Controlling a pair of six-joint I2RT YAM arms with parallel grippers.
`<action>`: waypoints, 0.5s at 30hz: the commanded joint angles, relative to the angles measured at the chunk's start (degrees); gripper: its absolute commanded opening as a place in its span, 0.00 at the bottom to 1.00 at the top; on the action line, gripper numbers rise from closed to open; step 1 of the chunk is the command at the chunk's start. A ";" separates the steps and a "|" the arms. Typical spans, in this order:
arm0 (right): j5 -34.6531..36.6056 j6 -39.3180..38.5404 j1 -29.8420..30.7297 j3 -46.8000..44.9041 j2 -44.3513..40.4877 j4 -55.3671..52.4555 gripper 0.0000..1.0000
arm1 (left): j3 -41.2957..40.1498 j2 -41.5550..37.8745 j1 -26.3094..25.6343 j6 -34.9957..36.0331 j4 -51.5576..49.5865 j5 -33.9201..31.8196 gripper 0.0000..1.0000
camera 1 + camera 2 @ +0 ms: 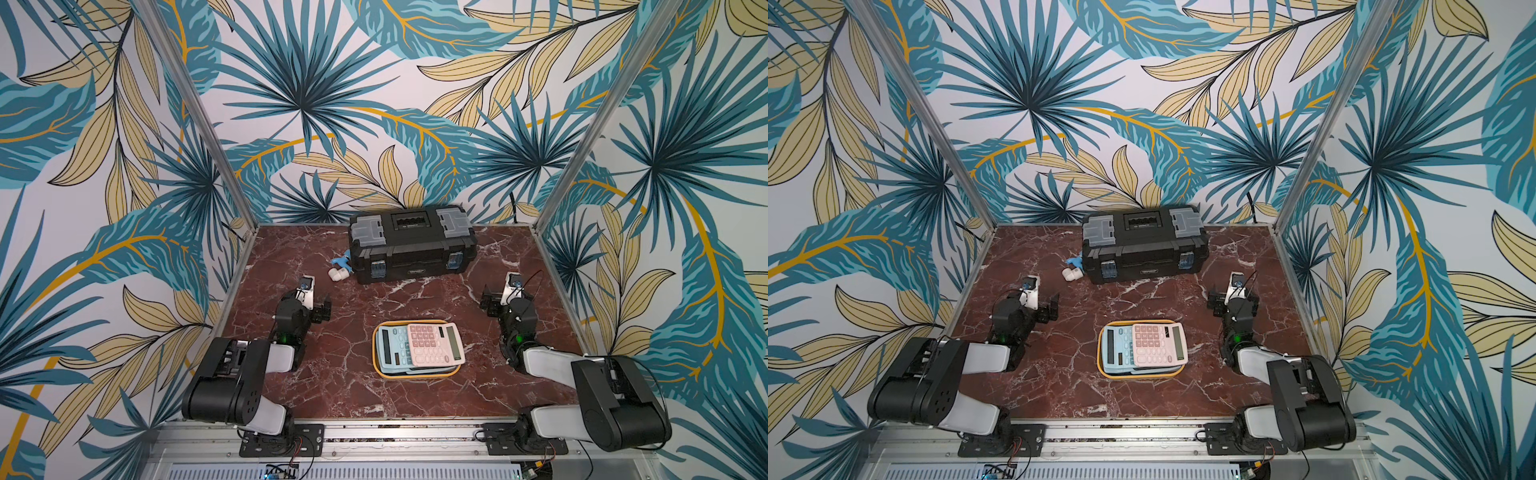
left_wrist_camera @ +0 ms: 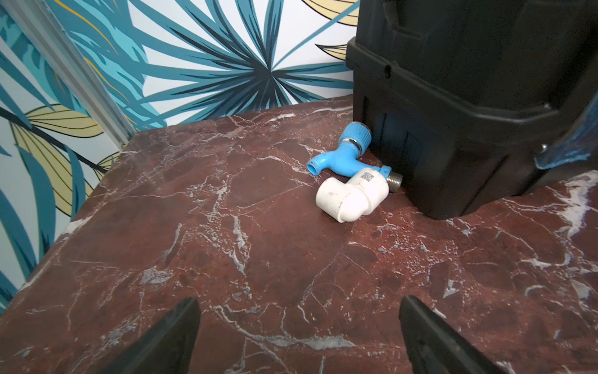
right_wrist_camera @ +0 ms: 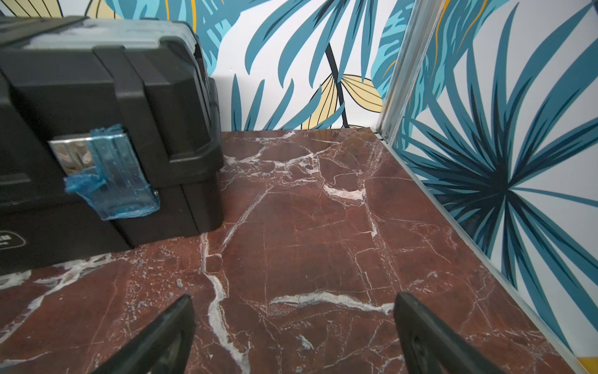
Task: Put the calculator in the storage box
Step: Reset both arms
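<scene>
Left arm (image 1: 224, 386), right arm (image 1: 615, 399) folded; left pincer (image 2: 299, 301), right pincer (image 3: 294, 298) spread.

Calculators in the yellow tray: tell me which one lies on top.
The pink calculator lies on top, partly covering the blue calculator beneath it in the storage box.

tool (image 2: 299, 301) spread; tap (image 2: 346, 158), elbow (image 2: 349, 197) seemingly touch toolbox (image 2: 469, 97)

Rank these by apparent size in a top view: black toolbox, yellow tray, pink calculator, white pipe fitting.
1. black toolbox
2. yellow tray
3. pink calculator
4. white pipe fitting
The toolbox lies farthest from the camera, yet looks largest.
</scene>
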 commanded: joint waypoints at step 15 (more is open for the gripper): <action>-5.23 -0.32 -1.81 4.85 6.89 -1.27 1.00 | 5.36 0.63 0.52 -0.53 -3.77 -2.34 1.00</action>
